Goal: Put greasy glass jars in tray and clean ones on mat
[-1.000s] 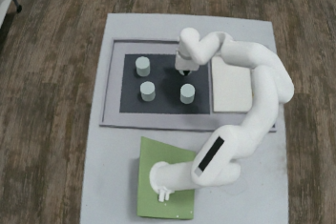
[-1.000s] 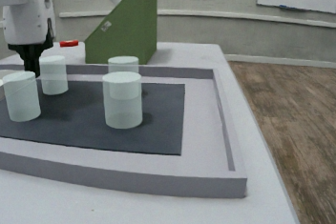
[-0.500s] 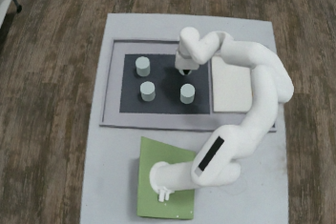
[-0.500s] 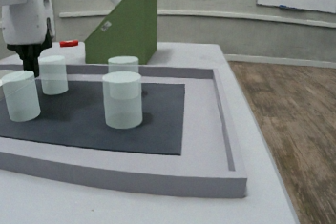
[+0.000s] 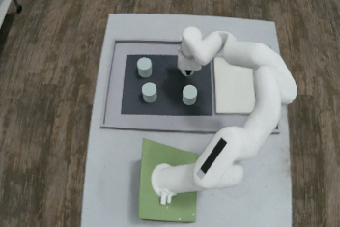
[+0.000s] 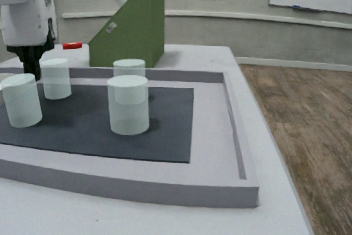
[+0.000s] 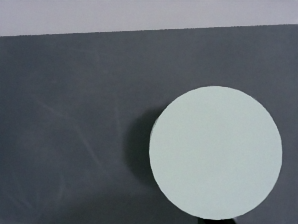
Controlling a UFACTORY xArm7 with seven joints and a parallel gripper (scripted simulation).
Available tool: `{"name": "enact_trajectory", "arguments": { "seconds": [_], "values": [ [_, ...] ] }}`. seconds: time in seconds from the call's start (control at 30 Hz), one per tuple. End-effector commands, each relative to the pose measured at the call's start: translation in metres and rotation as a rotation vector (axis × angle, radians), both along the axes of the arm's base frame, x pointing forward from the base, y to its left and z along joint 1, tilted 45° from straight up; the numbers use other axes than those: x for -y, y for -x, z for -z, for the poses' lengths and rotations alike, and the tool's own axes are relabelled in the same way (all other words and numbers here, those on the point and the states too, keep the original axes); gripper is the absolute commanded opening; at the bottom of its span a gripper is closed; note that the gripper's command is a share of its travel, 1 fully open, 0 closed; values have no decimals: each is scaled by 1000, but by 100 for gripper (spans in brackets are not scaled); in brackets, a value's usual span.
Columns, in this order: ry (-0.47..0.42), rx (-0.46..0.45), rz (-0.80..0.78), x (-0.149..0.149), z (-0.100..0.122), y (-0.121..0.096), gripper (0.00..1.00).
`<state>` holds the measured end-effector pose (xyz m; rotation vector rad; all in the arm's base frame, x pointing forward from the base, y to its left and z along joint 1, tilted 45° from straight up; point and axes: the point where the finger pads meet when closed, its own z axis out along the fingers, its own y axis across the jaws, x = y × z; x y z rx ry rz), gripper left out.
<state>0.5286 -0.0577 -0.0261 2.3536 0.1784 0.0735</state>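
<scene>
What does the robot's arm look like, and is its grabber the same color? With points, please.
The arm (image 5: pixel 277 58) is white and smooth, with fat rounded tubes that bend like elbows. One part has a black stripe with a small gray end. The grabber (image 6: pixel 31 73) has a white body too, but its fingers are black.

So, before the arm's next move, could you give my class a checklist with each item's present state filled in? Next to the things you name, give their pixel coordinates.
1. All four jars (image 5: pixel 144 68) (image 6: pixel 128 108) (image 7: pixel 215 152) on the drying mat (image 5: pixel 166 75) (image 6: pixel 165 123) (image 7: pixel 65 100): ok.
2. Jars upright and unbroken, as far as visible: ok.
3. End effector (image 5: pixel 188 71) (image 6: pixel 32 76) (image 7: pixel 216 221) holding nothing: ok.
4. Fingers open, if grasping comes next: not ok; they are shut.
5. Fingertips clear of the jar beside them: cannot tell; in the wrist view they meet its outline.
6. Greasy jars identified: cannot tell; all look alike.
</scene>
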Motion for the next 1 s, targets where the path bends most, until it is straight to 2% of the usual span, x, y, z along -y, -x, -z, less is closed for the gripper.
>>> {"name": "enact_trajectory", "arguments": {
  "seconds": [0.0,0.97],
  "values": [
    [-3,3,-4,-3,-1,-2,0],
    [-3,3,-4,-5,-3,-5,0]
  ]
}}
